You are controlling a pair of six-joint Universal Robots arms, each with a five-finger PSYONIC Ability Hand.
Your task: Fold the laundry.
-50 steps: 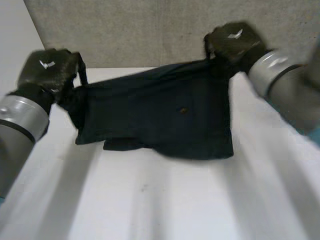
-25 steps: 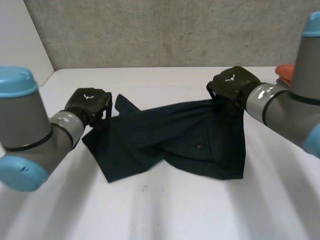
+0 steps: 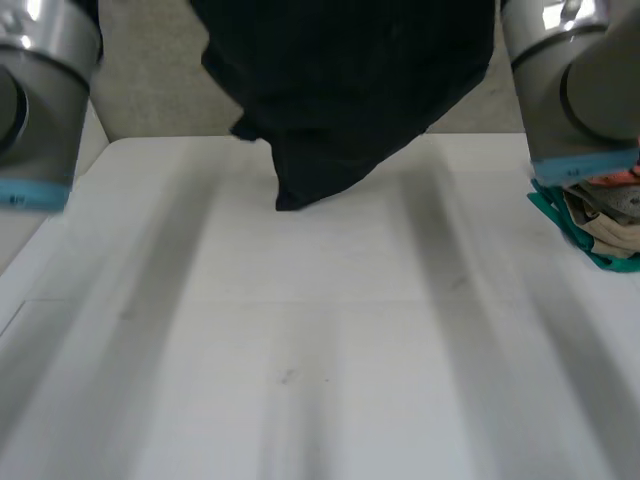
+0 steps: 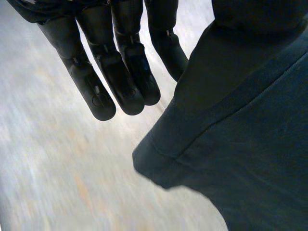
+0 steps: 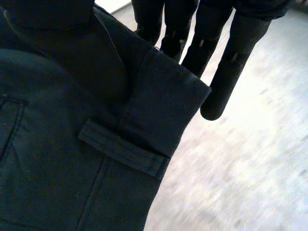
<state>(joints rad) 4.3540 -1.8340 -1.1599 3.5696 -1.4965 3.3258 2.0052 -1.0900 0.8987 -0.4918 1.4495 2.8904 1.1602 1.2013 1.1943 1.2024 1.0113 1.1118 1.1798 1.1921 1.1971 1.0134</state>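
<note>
Big white counter (image 3: 300, 380) below, wide and bare across its middle. That's the landing ground. Over its far side hangs the dark garment (image 3: 350, 90), strung up high between the left arm (image 3: 40, 80) and the right arm (image 3: 570, 90), with its lowest tip dangling just clear of the surface.

So this looks like the lift-and-spread step: get it up in the air, let it drop open, then lay it flat for the first fold.

Now the left robot hand (image 4: 120, 72): straight fingers pointing down, the cloth running alongside them and up under what looks like the thumb. I'd call that a pinch on the garment's edge, with a hemmed corner (image 4: 159, 163) drooping below.

The right robot hand (image 5: 233, 62) has the same grip, with the waistband (image 5: 163, 96) trapped between thumb and straight fingers and a belt loop (image 5: 122, 149) just beneath.

Next up, I reckon: lower both hands together and draw the garment toward the near side so it lands smooth, not bunched.

There's plenty of room in the centre. Watch the right side, though. A pile of laundry (image 3: 605, 225) sits at that edge, just under the right arm. The counter's left edge runs close by the left arm too.
</note>
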